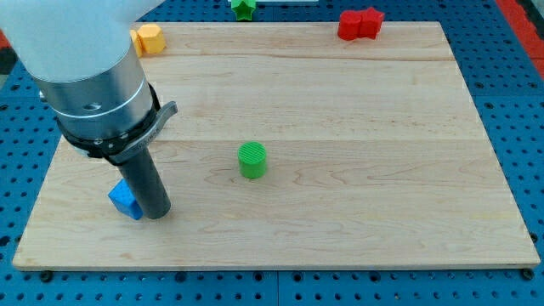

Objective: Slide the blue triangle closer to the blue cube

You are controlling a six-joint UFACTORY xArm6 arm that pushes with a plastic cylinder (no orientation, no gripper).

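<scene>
Rod pressed to a blue block at the board's [357, 127] lower left.
My tip [155, 214], no fingers to open or close, touches the blue block's [124, 201] right side; small, light, rigid, likely slides easily. Shape unclear; no second blue block visible.

My tip [155, 216] rests on the wooden board [357, 221] near its bottom left corner, touching a blue block [124, 201] on that block's right side; the block's shape is partly hidden. A green cylinder [252, 160] stands mid-board. A yellow block [149, 38], green block [244, 8] and red block [359, 24] line the top edge.
</scene>
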